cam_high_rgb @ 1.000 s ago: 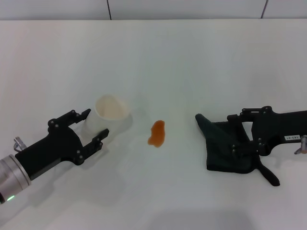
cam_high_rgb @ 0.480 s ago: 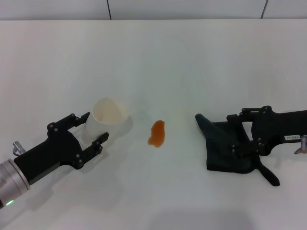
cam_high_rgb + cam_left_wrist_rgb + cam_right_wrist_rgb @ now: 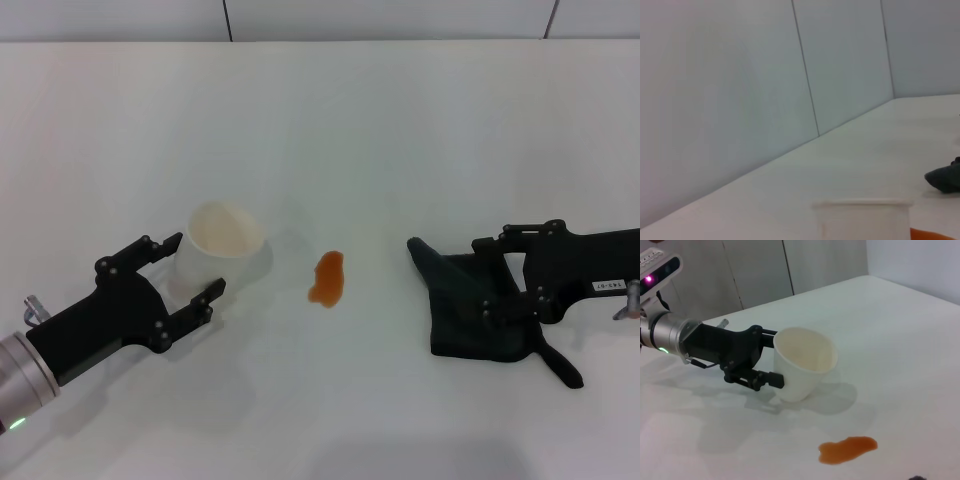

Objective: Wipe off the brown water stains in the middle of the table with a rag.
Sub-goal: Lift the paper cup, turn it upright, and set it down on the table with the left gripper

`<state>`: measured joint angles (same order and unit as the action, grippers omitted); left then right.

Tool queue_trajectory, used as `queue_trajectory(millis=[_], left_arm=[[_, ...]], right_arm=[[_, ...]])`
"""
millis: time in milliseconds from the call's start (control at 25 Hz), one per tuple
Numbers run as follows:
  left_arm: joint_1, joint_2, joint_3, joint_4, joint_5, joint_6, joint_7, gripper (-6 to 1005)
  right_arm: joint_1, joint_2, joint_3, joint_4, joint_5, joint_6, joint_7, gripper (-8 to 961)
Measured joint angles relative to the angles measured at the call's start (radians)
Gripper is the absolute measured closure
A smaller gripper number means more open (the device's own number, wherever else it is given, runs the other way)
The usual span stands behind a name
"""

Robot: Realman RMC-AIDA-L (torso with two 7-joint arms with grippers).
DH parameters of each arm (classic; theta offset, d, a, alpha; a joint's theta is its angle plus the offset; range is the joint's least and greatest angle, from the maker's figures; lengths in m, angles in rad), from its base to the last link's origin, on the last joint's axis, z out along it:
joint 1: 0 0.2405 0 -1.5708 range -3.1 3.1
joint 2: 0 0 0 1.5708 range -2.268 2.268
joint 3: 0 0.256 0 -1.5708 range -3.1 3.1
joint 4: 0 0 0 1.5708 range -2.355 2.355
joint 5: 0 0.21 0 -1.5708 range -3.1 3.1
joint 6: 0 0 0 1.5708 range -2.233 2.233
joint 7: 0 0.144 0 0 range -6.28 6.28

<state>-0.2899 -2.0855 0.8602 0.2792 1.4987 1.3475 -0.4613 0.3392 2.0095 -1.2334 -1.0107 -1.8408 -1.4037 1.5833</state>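
The table (image 3: 400, 130) spreads wide and white. The right gripper (image 3: 508, 278) sits at about four o'clock, fingers wide open above the rag (image 3: 468, 318), not pinching it. The left gripper (image 3: 178, 280), at eight o'clock, spreads released around a white cup (image 3: 218, 245). The brown water stains (image 3: 328, 279), centred, lie toward nine o'clock from the rag, long axis twelve-to-six; the right arm looks better placed.

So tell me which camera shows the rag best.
The head view: the rag lies whole on the table under the right end effector. The left wrist view catches only one dark corner; the right wrist view shows at most a dark sliver at its edge.
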Motion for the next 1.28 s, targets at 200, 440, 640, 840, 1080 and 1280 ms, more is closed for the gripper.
queue_trajectory(millis=[200, 440, 640, 840, 1080, 1280], left_arm=[[0.004, 0.001, 0.003, 0.000, 0.000, -0.003, -0.004, 300], [0.036, 0.000, 0.005, 0.000, 0.002, -0.001, 0.006, 191], [0.052, -0.001, 0.005, 0.000, 0.001, 0.011, 0.006, 164], [0.064, -0.001, 0.003, 0.000, 0.001, 0.031, -0.007, 159], [0.093, 0.000, -0.001, 0.010, 0.000, 0.052, -0.017, 154], [0.119, 0.004, -0.004, 0.020, 0.000, 0.074, -0.017, 149]], right_arm=[[0.007, 0.000, 0.000, -0.001, 0.000, 0.000, 0.002, 125], [0.012, 0.000, -0.005, -0.001, 0.000, -0.001, 0.014, 125], [0.012, 0.000, -0.012, -0.007, 0.000, 0.001, 0.016, 125], [0.012, 0.000, -0.013, -0.008, 0.000, 0.001, 0.023, 126], [0.012, 0.000, -0.014, -0.009, 0.000, 0.000, 0.026, 126], [0.012, 0.000, -0.023, -0.009, 0.001, 0.002, 0.028, 126]])
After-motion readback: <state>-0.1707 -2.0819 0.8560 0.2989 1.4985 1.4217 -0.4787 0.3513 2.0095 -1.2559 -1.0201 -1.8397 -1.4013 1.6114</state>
